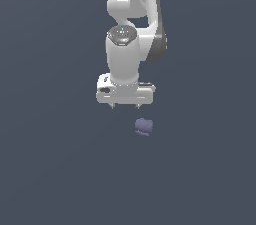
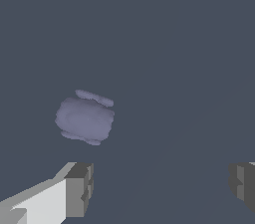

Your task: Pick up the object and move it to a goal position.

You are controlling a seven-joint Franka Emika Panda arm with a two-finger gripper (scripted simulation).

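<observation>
The object (image 1: 144, 127) is a small lumpy lavender-grey blob lying on the dark grey floor, just below the white arm in the exterior view and slightly toward that view's right. My gripper (image 1: 125, 105) hangs above it, open, its two short fingertips wide apart with nothing between them. In the wrist view the object (image 2: 84, 118) shows whole, off the line between the two grey fingers (image 2: 78, 189), closer to that one than to the other. The gripper (image 2: 159, 185) is apart from the object.
A plain dark grey floor (image 1: 55, 169) fills both views. The white arm (image 1: 131, 24) rises out of the exterior view's upper edge. No goal marker shows.
</observation>
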